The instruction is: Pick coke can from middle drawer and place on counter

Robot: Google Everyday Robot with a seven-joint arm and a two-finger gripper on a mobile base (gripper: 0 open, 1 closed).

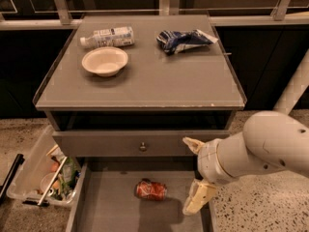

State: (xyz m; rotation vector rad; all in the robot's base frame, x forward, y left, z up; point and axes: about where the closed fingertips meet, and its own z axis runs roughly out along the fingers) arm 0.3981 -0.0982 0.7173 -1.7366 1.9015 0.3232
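Note:
The coke can (150,189) lies on its side on the grey floor of the open middle drawer (111,211), near its back. The gripper (193,173) is on the end of the white arm, to the right of the can and above the drawer's right side. Its two cream fingers (199,199) are spread apart and hold nothing. The counter (164,81) is the grey cabinet top above the drawers.
On the counter lie a white-labelled plastic bottle (107,36), a cream bowl (105,61) and a blue chip bag (184,39). A closed drawer front with a round knob (142,146) sits above the open drawer. A clear bin of clutter (43,175) stands on the floor at left.

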